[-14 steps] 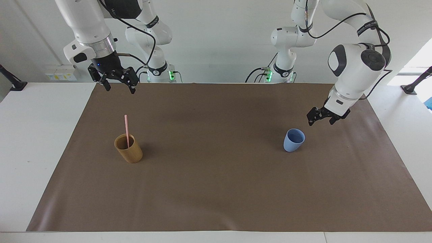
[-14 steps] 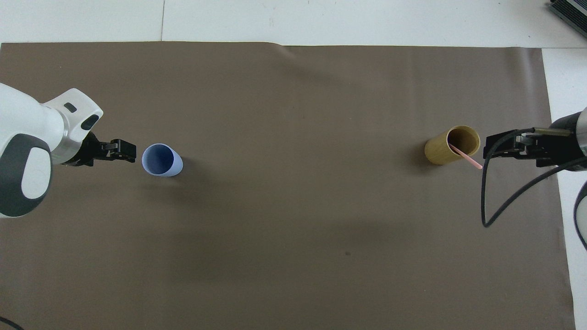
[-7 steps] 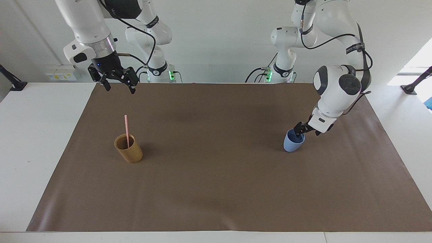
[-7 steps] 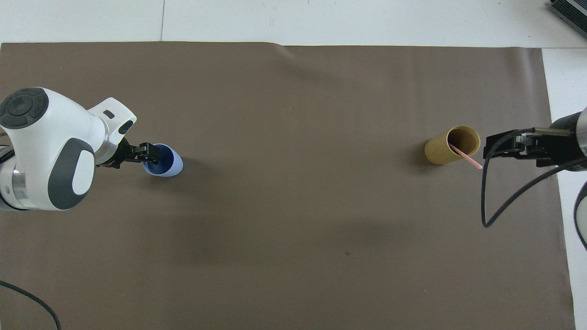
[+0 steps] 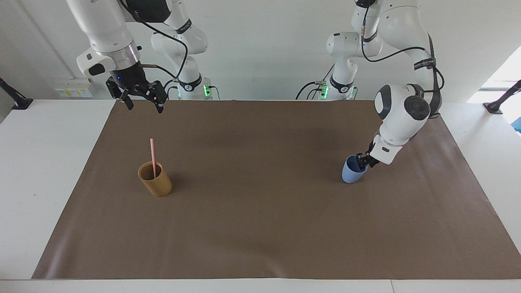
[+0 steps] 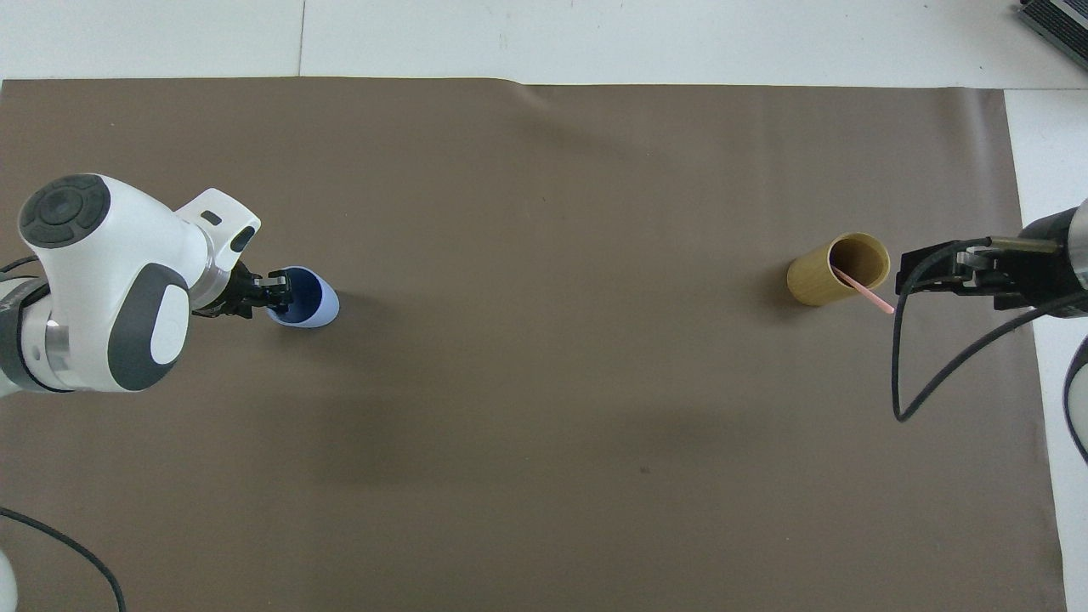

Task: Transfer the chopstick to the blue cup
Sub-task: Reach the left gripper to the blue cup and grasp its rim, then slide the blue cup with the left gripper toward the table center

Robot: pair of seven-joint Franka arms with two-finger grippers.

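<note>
The pale-pink chopstick (image 5: pixel 152 154) (image 6: pixel 865 292) stands leaning in a tan-brown cup (image 5: pixel 156 182) (image 6: pixel 818 280) toward the right arm's end of the table. The light-blue cup (image 5: pixel 350 175) (image 6: pixel 318 301) stands upright toward the left arm's end. My left gripper (image 5: pixel 362 160) (image 6: pixel 272 291) is down at this cup's rim on the side toward the table's end, one finger inside and one outside, closing on the wall. My right gripper (image 5: pixel 141 101) (image 6: pixel 908 269) hangs open and high, empty, over the mat beside the tan cup.
A brown mat (image 5: pixel 260 228) (image 6: pixel 544 425) covers most of the white table. A black cable (image 6: pixel 901 374) loops down from the right arm over the mat's end. The two cups stand wide apart with bare mat between them.
The left arm came down from beside the blue cup onto its rim, and its fingers are closing there. The right arm, the tan cup and the chopstick have not moved.
</note>
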